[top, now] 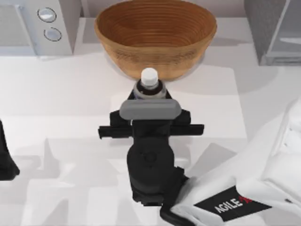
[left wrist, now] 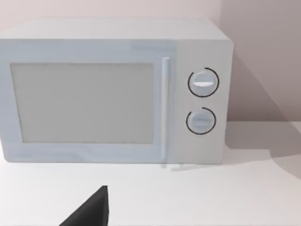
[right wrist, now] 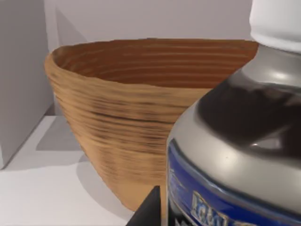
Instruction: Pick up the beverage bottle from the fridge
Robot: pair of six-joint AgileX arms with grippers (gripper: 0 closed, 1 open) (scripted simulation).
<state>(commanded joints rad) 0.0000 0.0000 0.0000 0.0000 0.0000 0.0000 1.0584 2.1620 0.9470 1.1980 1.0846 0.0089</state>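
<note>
Bottle [top: 149, 82] stands upright just in front of the woven bowl [top: 155, 33], dead ahead of the right gripper [top: 149, 96], though can't tell if the fingers are clamped on it, left arm [top: 7, 160] parked far off.

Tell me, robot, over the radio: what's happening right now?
Right pincer at the beverage bottle, mid-table. Left arm parked at the table's left edge. Bottle close beside the woven bowl, away from the fridge.

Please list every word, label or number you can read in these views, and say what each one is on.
"AGILE", white letters on a black plate on the right arm; what follows it is cut off by a red mark.
Print on the beverage bottle's blue label: too blurred to read.
Microwave knobs: no readable marks.
</note>
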